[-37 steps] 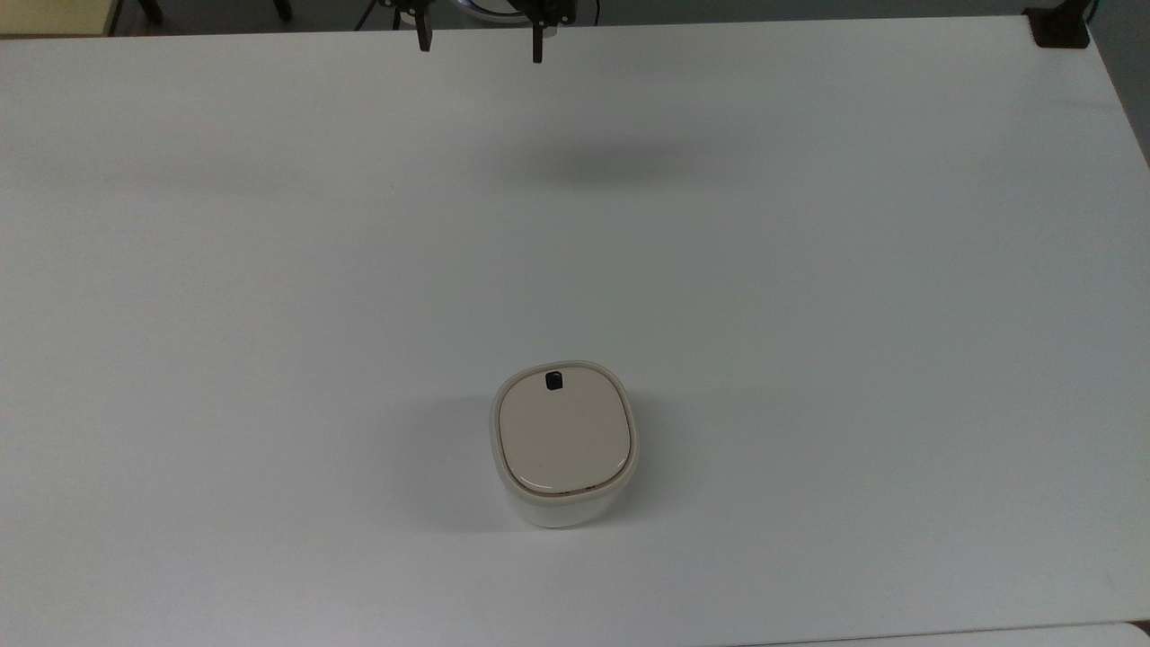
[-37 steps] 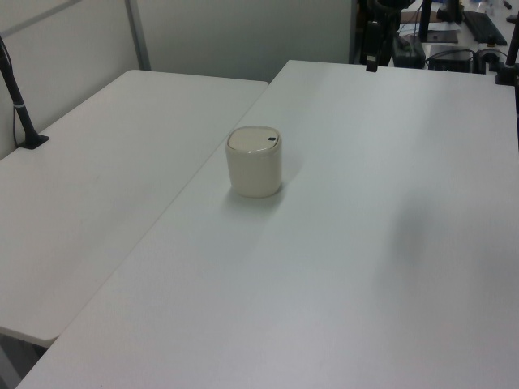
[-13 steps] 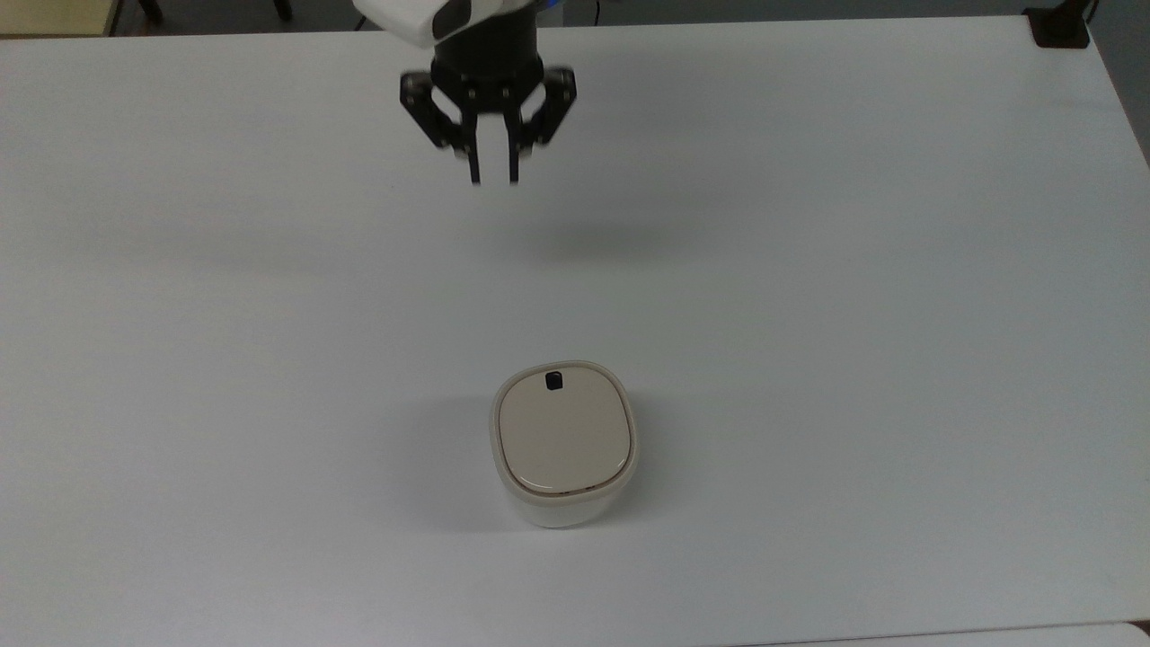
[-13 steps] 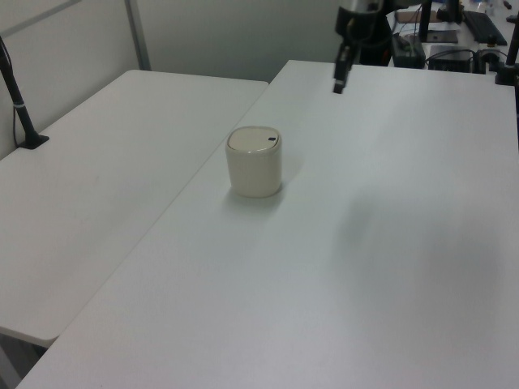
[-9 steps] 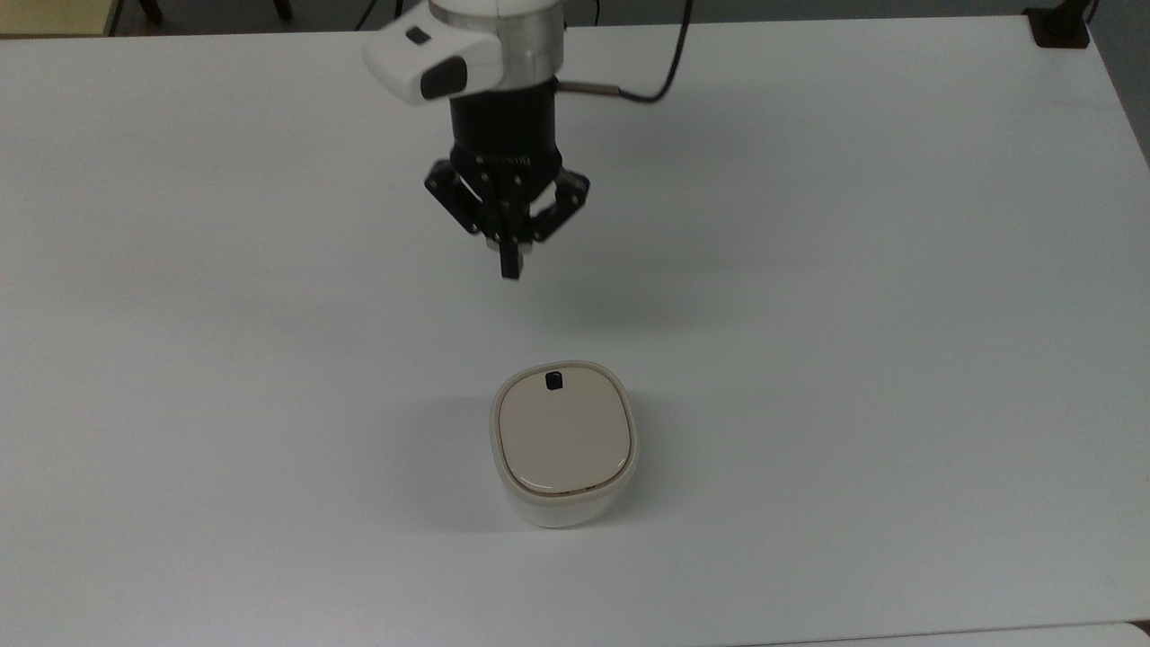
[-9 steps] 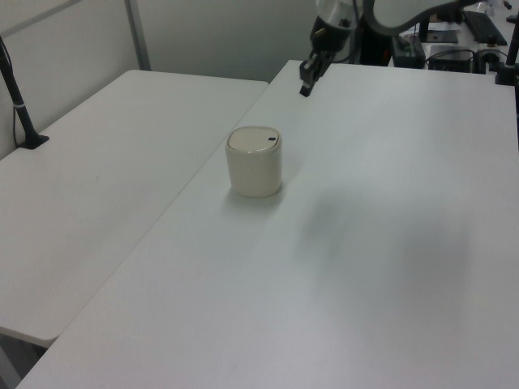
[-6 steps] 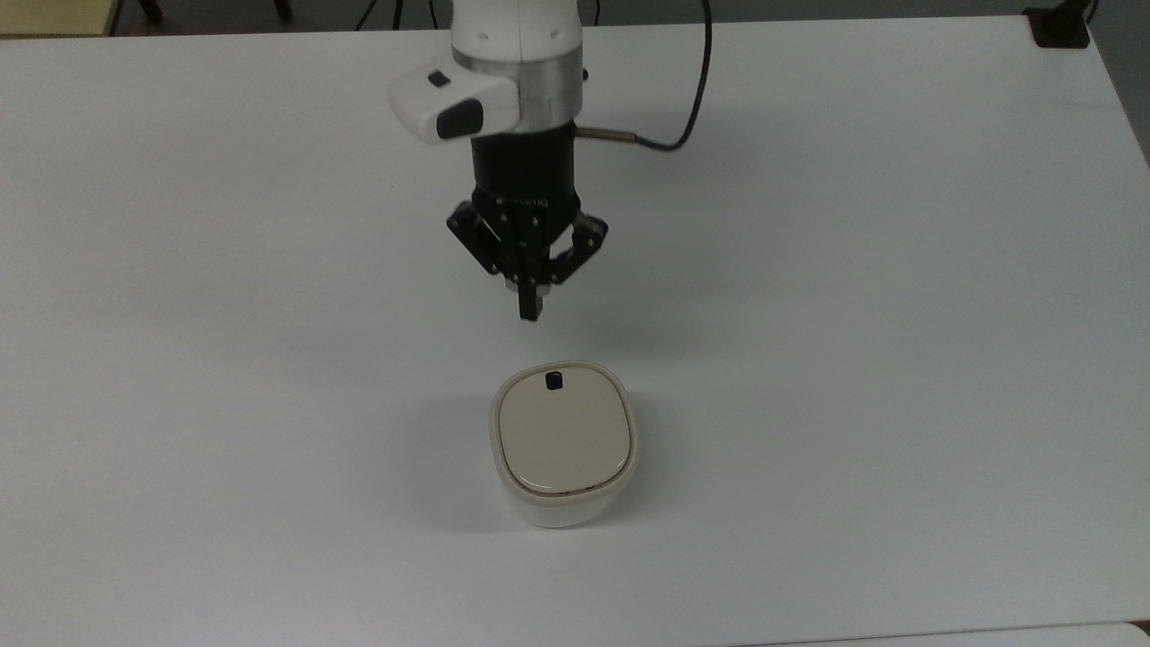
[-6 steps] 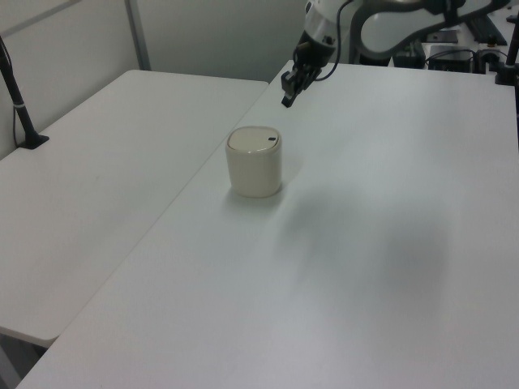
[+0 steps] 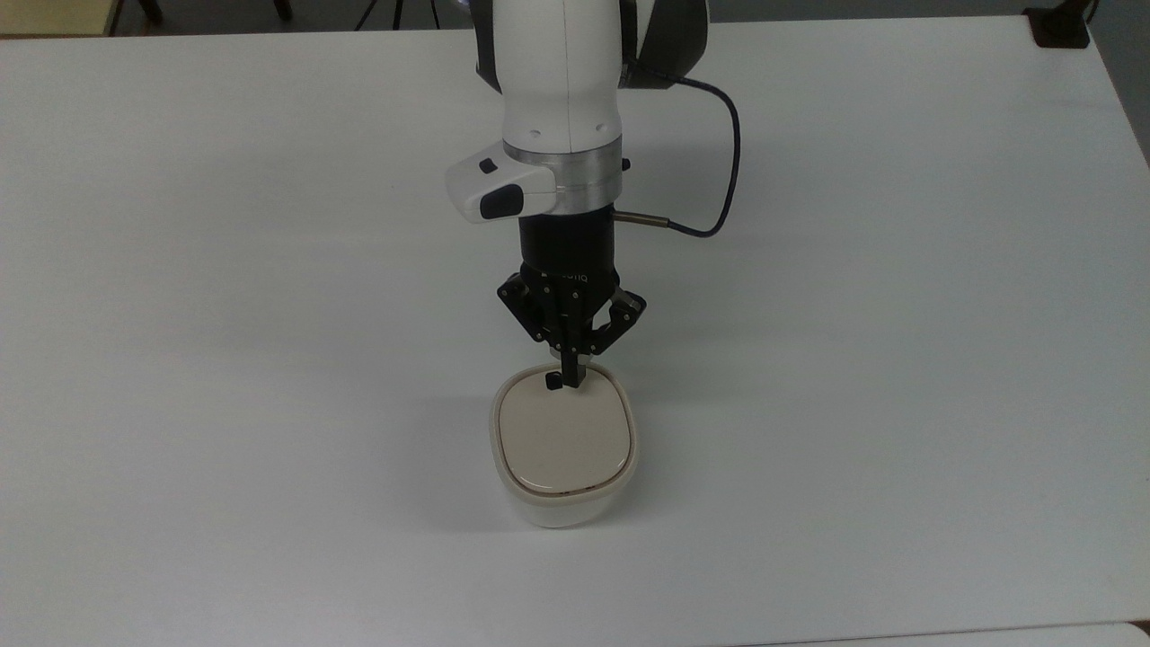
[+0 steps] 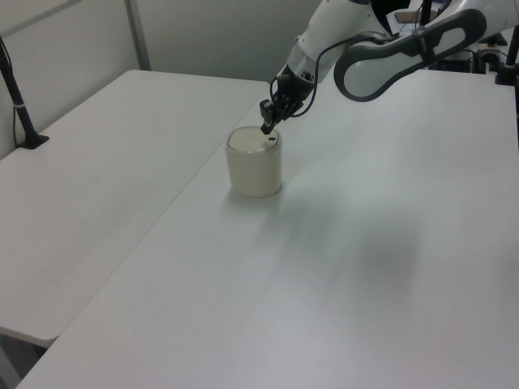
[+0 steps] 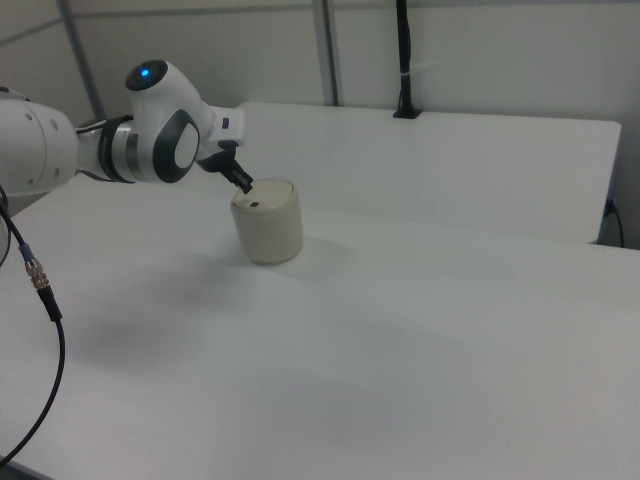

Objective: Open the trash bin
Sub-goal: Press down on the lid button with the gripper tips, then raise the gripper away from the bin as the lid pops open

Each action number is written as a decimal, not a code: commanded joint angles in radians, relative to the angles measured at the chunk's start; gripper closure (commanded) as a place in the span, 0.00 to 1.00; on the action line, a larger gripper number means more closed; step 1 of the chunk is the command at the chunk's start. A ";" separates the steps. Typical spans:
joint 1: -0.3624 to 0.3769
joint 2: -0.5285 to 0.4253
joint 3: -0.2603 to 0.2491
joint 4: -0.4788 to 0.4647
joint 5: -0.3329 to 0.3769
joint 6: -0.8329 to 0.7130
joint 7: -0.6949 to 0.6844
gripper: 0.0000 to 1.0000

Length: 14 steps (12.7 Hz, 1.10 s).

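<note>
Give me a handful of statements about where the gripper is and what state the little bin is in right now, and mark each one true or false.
1. The glossy beige hinged lid of the small white plastic trash bin is down flat. True.
2. The robot's black two-finger gripper has its fingers spread wide. False: they are pressed together into one tip.
3. The gripper tip is near the small black button on the lid. True.
4. The bin lies tipped on its side. False: it stands upright on the white table.
5. The gripper carries a piece of rubbish. False: nothing is between its fingers.
</note>
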 commanded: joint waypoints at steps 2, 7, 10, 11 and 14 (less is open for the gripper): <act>0.005 0.042 -0.006 0.010 -0.018 0.045 0.038 1.00; -0.007 0.052 -0.006 -0.007 -0.063 0.036 0.042 1.00; -0.037 -0.064 -0.008 0.019 0.026 -0.073 0.104 1.00; -0.041 -0.100 -0.008 0.022 0.040 -0.136 0.104 1.00; -0.049 -0.204 -0.012 0.020 0.043 -0.337 0.099 0.77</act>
